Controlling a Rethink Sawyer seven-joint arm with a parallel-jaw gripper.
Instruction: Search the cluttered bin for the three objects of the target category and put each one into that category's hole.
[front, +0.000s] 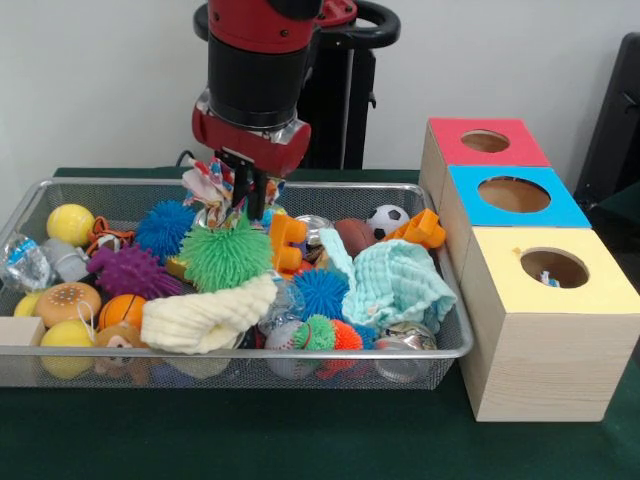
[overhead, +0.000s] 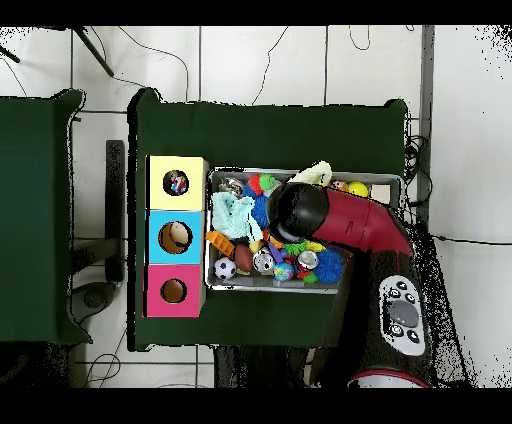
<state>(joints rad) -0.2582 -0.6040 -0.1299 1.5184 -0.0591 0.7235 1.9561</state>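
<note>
My gripper (front: 243, 196) hangs over the back middle of the wire mesh bin (front: 110, 181). It is shut on a white cloth with multicoloured dots (front: 208, 184), bunched just above the green spiky ball (front: 225, 254). A cream knitted cloth (front: 205, 318) lies at the bin's front, also seen in the overhead view (overhead: 312, 173). A pale mint cloth (front: 395, 285) lies at the bin's right. The yellow-topped box (front: 600, 295) stands nearest the camera on the right; its round hole (front: 553, 267) has something small inside. In the overhead view the arm (overhead: 340, 222) hides the gripper.
The blue-topped box (front: 570, 210) and red-topped box (front: 530, 150) stand behind the yellow one. The bin holds spiky balls (front: 132, 270), orange blocks (front: 285, 240), a small football (front: 387, 219), yellow balls (front: 70, 224) and cans. A wooden block (front: 20, 332) sits at the bin's front left.
</note>
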